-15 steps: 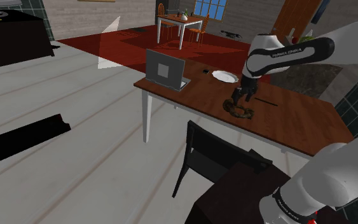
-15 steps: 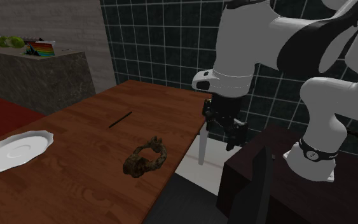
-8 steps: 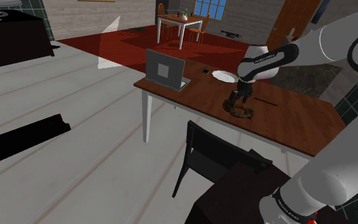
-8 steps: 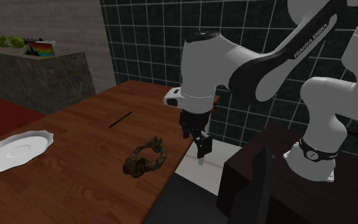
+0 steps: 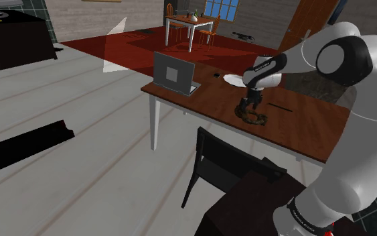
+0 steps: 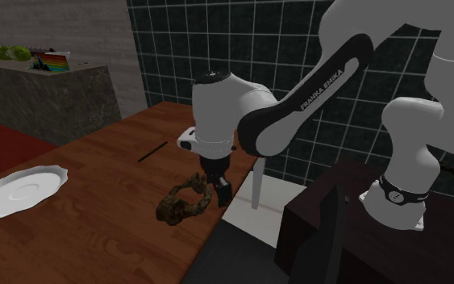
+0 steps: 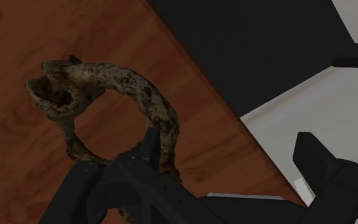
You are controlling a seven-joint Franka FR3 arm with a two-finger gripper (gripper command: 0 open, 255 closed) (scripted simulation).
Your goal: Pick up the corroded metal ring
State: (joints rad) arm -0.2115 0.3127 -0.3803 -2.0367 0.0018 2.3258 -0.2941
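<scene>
Room, second exterior view: we find the plate [image 6: 19, 192] far left on the desk [image 6: 96, 161]; the ring [image 6: 172, 211] lies near its right edge, open space beyond.
Arm [image 6: 297, 105]: it bends down over that edge, hand [image 6: 217, 190] pointing downward beside the ring.
Hand: fingers [image 7: 149, 145] wide apart, holding nothing; one at the band, contact unclear.
Ring: mottled brown, lumpy, flat.

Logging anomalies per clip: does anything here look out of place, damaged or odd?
Only the ring: blotchy, lumpy, swollen at one end, lying close to the edge of the table. Nothing else stands out.
</scene>
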